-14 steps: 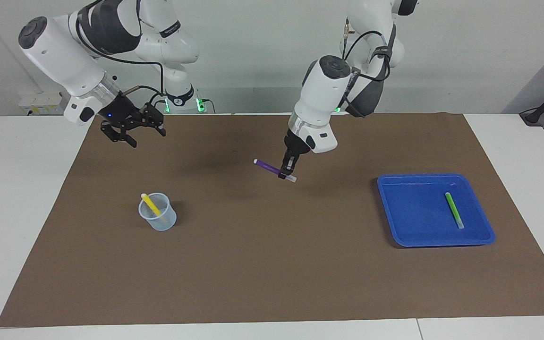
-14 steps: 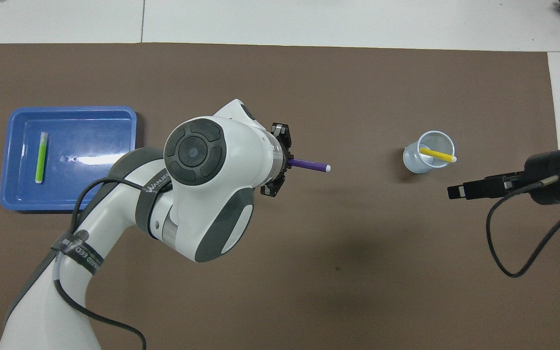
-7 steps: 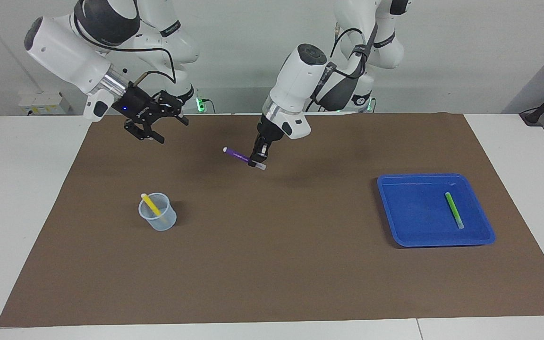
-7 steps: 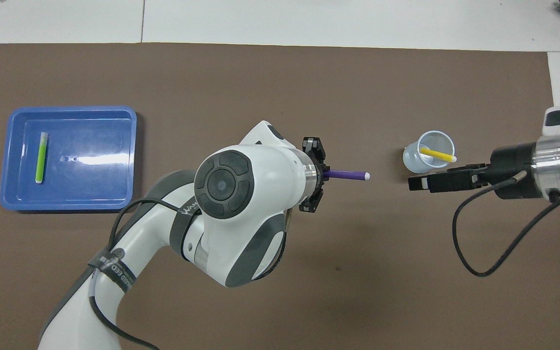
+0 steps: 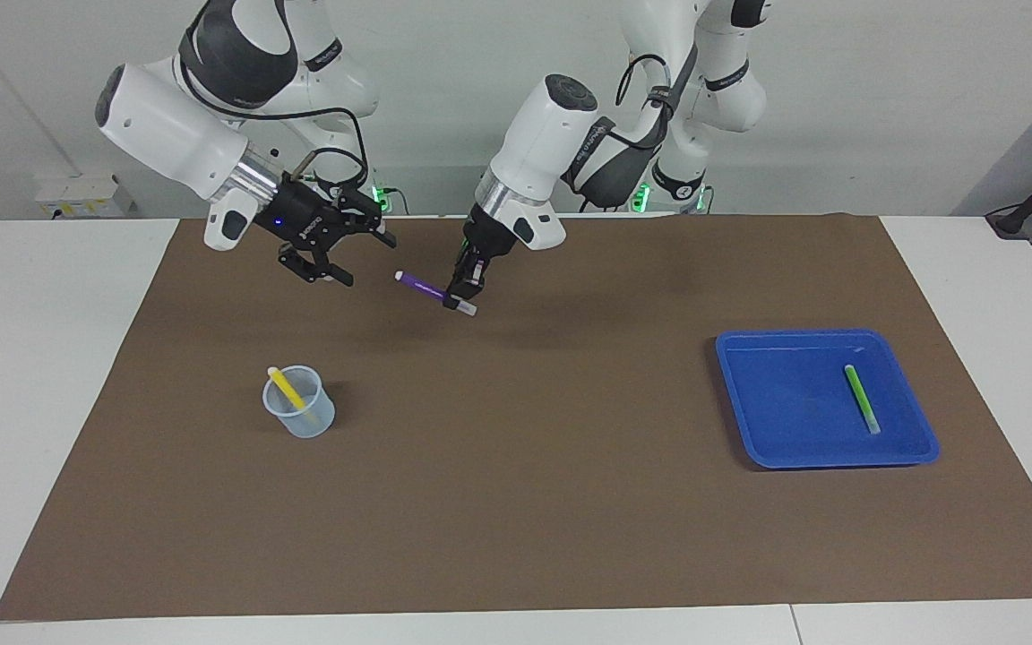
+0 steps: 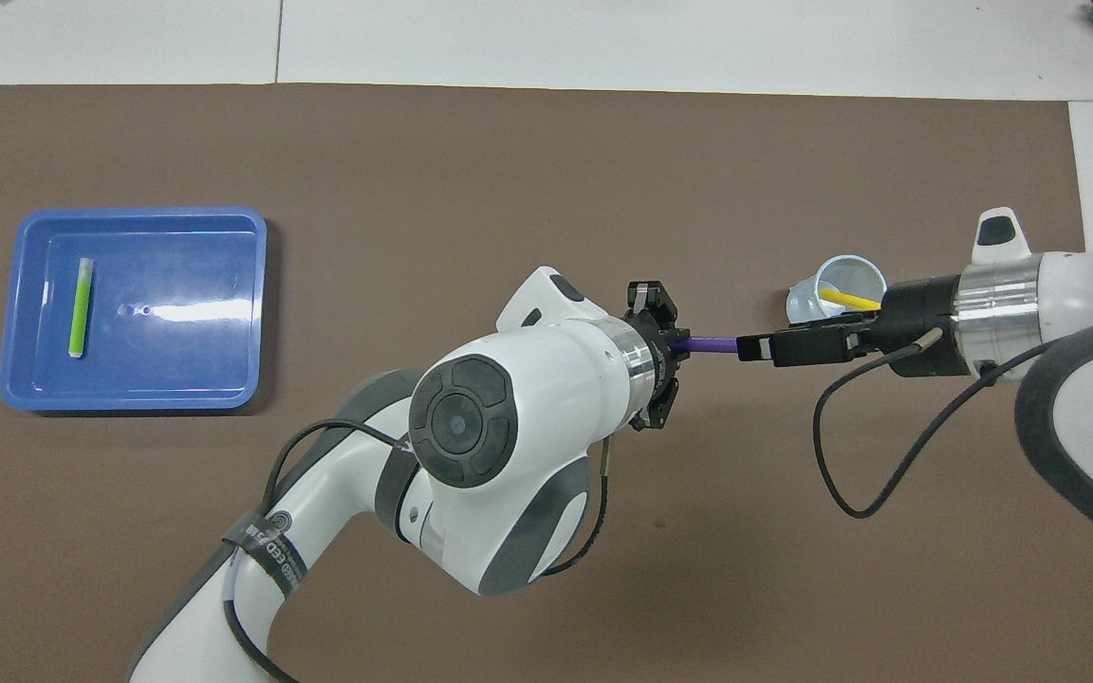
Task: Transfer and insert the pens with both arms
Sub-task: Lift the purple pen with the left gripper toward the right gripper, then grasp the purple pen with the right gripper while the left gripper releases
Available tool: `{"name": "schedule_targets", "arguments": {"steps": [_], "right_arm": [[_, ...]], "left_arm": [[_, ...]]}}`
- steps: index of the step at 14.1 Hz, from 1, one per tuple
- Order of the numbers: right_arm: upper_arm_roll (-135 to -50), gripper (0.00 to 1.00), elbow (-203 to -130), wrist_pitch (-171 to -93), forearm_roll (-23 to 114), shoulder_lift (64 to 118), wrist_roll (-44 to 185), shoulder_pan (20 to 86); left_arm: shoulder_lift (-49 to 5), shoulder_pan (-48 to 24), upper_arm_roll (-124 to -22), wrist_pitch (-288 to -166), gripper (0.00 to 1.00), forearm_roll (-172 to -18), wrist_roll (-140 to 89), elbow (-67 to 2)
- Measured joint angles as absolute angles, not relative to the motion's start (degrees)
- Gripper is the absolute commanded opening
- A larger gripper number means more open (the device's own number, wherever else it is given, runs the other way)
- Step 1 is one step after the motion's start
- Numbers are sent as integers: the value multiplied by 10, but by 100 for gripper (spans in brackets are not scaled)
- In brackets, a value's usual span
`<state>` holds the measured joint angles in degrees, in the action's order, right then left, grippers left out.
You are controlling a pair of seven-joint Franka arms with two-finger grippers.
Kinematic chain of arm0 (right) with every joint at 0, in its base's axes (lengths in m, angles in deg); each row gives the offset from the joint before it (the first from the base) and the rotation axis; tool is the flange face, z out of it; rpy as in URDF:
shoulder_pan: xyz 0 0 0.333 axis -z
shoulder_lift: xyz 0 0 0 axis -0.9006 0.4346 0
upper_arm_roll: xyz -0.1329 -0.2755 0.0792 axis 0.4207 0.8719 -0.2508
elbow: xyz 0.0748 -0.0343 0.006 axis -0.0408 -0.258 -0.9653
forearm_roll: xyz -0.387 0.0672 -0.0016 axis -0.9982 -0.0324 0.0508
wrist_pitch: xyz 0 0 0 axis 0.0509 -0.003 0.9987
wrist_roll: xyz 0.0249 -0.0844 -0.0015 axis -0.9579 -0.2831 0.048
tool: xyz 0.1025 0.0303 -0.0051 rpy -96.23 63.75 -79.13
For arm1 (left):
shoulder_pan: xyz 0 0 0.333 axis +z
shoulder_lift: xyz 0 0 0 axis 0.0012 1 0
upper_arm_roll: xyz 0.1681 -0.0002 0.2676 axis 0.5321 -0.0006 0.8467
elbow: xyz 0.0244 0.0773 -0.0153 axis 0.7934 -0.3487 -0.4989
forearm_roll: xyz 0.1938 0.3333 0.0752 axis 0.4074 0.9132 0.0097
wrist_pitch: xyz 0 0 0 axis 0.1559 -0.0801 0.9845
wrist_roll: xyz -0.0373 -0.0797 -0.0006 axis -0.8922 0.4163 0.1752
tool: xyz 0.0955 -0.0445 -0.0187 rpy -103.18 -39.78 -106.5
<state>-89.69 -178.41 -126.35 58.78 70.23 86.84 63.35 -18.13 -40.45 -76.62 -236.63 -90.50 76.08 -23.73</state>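
Note:
My left gripper [image 5: 462, 292] is shut on the purple pen [image 5: 422, 288] near its pale cap end and holds it level in the air over the mat. The pen's free end points at my right gripper [image 5: 365, 260], which is open, also raised, and a short gap away. In the overhead view the right gripper [image 6: 757, 349] covers the tip of the purple pen [image 6: 713, 343] that sticks out of the left gripper [image 6: 672, 347]. The yellow pen [image 5: 285, 387] leans in a clear cup [image 5: 301, 417]. The green pen [image 5: 862, 399] lies in the blue tray [image 5: 780, 403].
A brown mat [image 5: 525, 502] covers most of the white table. The cup [image 6: 817, 305] stands toward the right arm's end, farther from the robots than the grippers. The tray [image 6: 176, 370] sits toward the left arm's end.
My left gripper has carried the purple pen toward the right arm's end and nearer to the robots. My right gripper has swung in toward the pen's free end, fingers open.

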Motion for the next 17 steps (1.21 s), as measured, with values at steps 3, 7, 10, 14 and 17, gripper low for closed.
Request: {"name": "schedule_targets", "arguments": {"steps": [3,7,10,14,17], "right_arm": [[-897,83,-1785,-1275,588,704,872,633],[-897,60,-1785,-1275,588,704,872,633],[-897,60,-1785,-1275,588,704,872,633],[-897,60,-1785,-1276,589,705,872,632],[-897,55,-1785,-1278,589,706,870,631]], "left_arm": [[-179,-406,-766,-2393,0,-907,765,-238],[-179,-409,-766,-2409,0,-907,770,-238],[-179,-410,-766,-2410,0,-907,771,-239],[-179,-410,-766,-2410,0,-908,771,-242],[-178,-410,-766,-2411,0,-908,771,-245]]}}
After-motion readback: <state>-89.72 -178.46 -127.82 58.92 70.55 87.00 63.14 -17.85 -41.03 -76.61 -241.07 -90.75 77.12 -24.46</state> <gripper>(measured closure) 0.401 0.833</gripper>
